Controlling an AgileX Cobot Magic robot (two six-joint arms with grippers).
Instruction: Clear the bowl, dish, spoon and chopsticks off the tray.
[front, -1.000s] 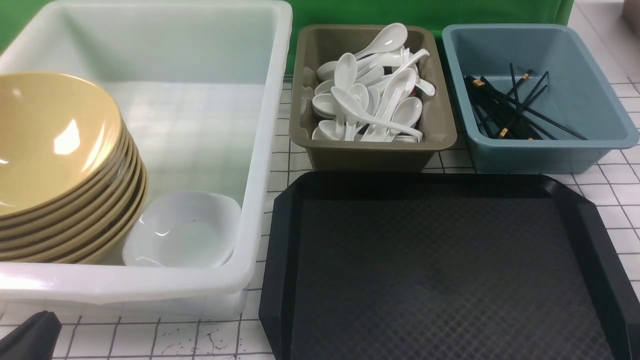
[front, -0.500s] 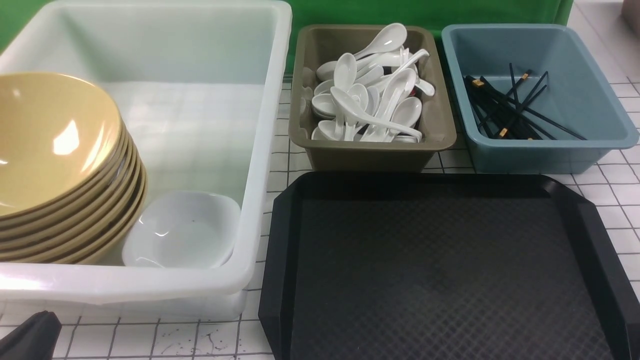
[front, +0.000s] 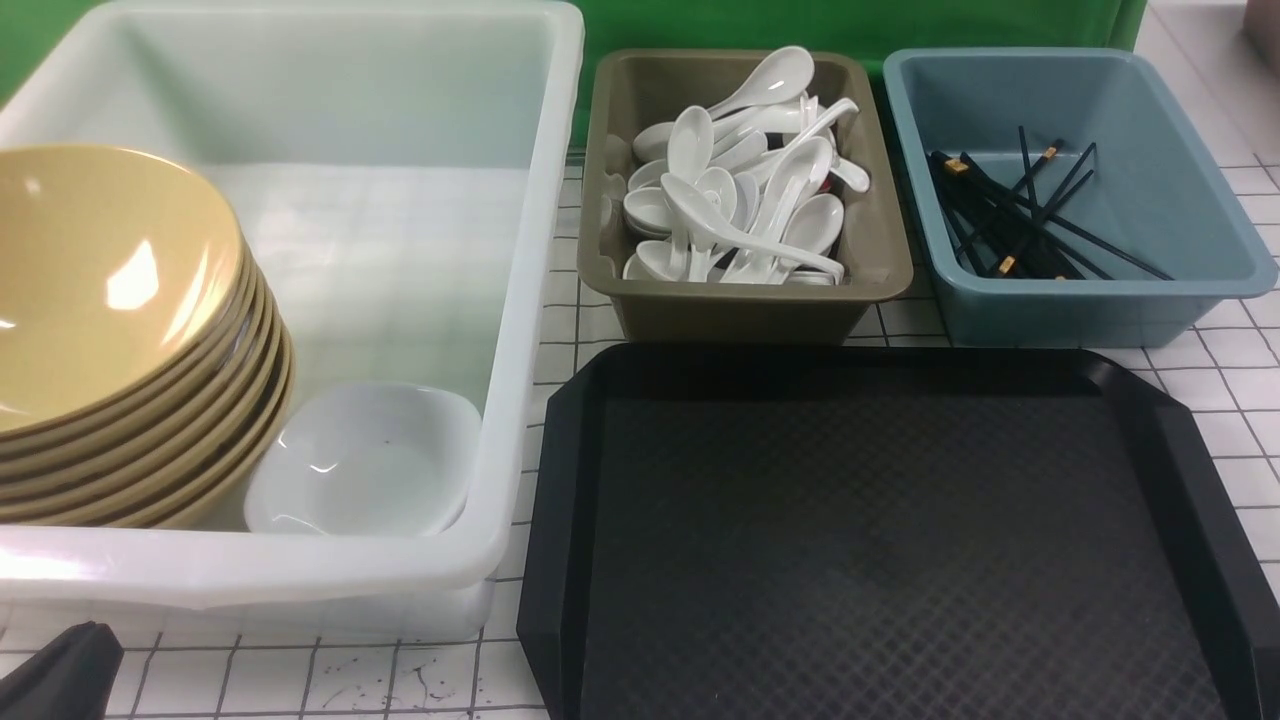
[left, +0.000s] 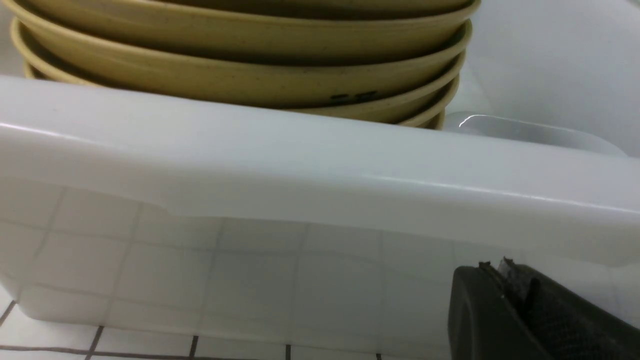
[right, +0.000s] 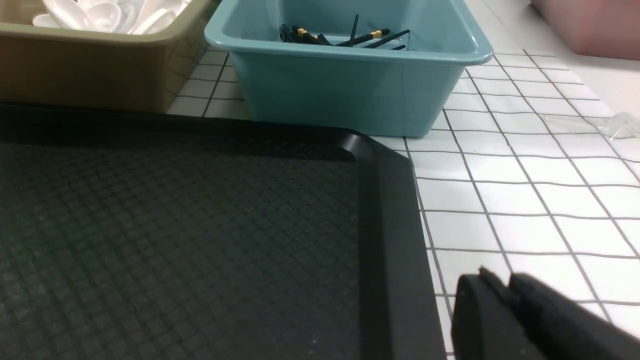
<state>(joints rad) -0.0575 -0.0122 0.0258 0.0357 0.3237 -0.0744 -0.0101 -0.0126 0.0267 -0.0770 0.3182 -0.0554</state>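
The black tray (front: 1170, 470) lies at the front right and nothing lies on it; it also shows in the right wrist view (right: 390, 225). A stack of yellow bowls (front: 110, 300) and a white dish (front: 365, 460) sit in the big white tub (front: 530, 250). White spoons (front: 740, 190) fill the olive tub (front: 890, 250). Black chopsticks (front: 1010, 220) lie in the blue tub (front: 1180, 180). My left gripper (left: 495, 267) is shut and empty, low in front of the white tub's near wall (left: 300, 170). My right gripper (right: 495, 280) is part open and empty over the tiles beside the tray's right rim.
The three tubs stand along the back on a white tiled table (front: 1230, 400). A green backdrop (front: 850, 25) is behind them. A pink container (right: 590, 25) shows at the far right in the right wrist view.
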